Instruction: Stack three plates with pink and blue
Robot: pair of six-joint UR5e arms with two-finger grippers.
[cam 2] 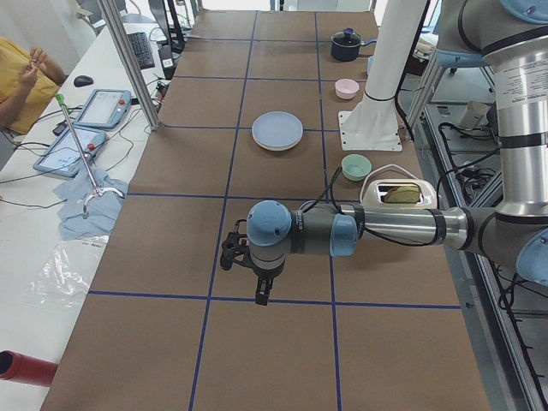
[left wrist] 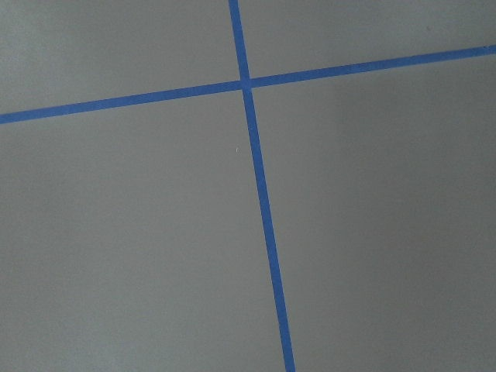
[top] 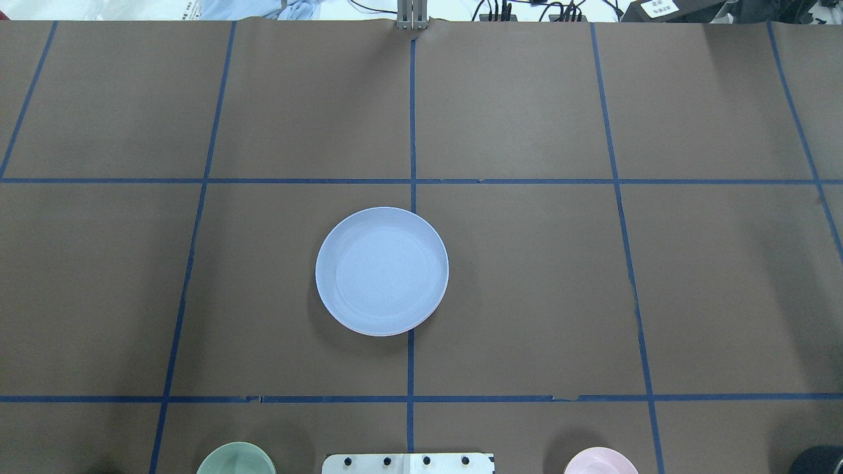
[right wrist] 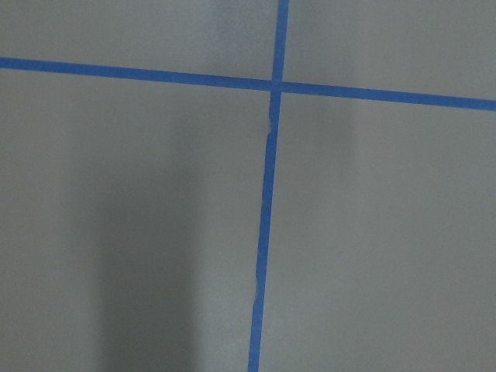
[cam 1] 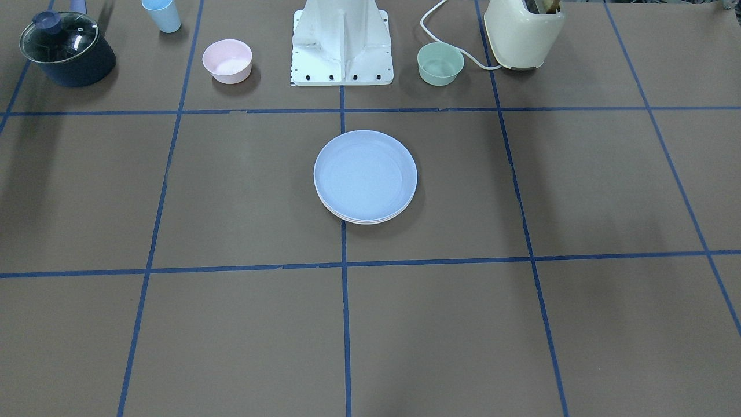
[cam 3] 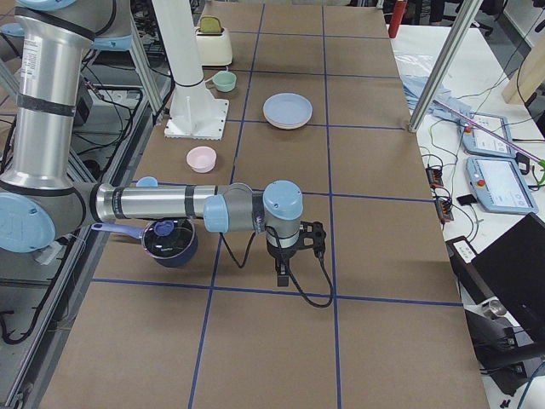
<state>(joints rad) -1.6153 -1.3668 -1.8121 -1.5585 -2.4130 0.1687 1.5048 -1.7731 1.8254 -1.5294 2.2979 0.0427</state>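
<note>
We see plates (cam 1: 365,175) stacked at bench (cam 1: 521,324) centre, blue on top; left end effector (cam 2: 259,289) and right end effector (cam 3: 282,273) hang near opposite bench ends, opening we cannot tell.

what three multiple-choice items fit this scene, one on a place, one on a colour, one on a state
1. Where is the stack of round matte plastic plates? A in a far corner; B over the central blue tape line; C at the outer edge.
2. What colour is its top plate? A pink; B cream; C light blue.
3. How is the dark blue pot? A tipped over; B covered by its glass lid; C open.

Key: B, the line runs under the stack; C, the upper face is light blue; B, the lid sits on the rim.
</note>
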